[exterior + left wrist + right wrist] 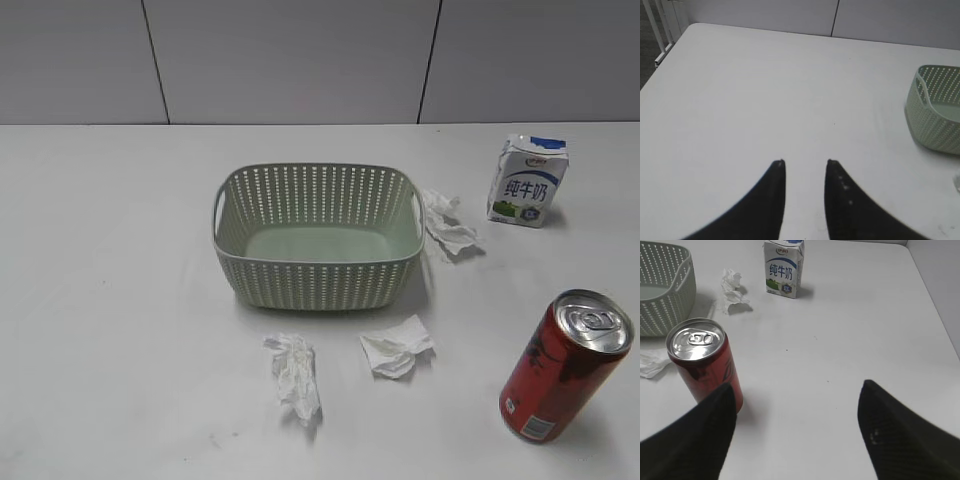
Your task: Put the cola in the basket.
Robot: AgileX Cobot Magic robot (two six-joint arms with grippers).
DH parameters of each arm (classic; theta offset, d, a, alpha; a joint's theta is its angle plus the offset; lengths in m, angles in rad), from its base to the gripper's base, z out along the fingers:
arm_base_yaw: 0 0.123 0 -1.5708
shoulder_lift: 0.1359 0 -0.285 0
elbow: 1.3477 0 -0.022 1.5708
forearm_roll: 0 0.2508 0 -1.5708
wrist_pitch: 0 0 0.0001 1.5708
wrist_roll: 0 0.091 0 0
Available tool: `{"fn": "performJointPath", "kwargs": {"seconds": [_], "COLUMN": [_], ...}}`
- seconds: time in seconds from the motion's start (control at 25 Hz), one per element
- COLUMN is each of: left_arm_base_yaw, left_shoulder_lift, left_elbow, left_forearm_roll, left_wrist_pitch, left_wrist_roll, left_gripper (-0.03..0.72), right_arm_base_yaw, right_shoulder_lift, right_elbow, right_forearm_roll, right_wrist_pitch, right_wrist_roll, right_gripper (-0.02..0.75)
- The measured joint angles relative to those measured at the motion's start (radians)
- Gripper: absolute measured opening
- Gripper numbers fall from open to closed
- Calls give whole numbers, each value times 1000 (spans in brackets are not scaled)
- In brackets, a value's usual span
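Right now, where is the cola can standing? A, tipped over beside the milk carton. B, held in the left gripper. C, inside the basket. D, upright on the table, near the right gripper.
D: the cola can stands upright on the table, outside the basket, close to the open right gripper, while the left gripper holds nothing.
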Motion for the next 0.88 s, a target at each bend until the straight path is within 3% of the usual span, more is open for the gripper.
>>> {"fn": "performJointPath", "kwargs": {"seconds": [0.56,0.88], "left_arm_base_yaw": [0,0], "left_shoulder_lift": [0,0], "left_elbow": [0,0], "left_forearm_roll": [0,0], "left_wrist_pitch": [0,0], "left_wrist_roll": [0,0], "left_gripper": [217,217], "right_arm_base_yaw": [0,0], "right_shoulder_lift": [17,238], "right_elbow": [-12,-83], "right_forearm_roll": [11,96], "right_wrist_pitch": [1,20], "right_wrist_roll": [-1,-1], "right_gripper": [605,661]}}
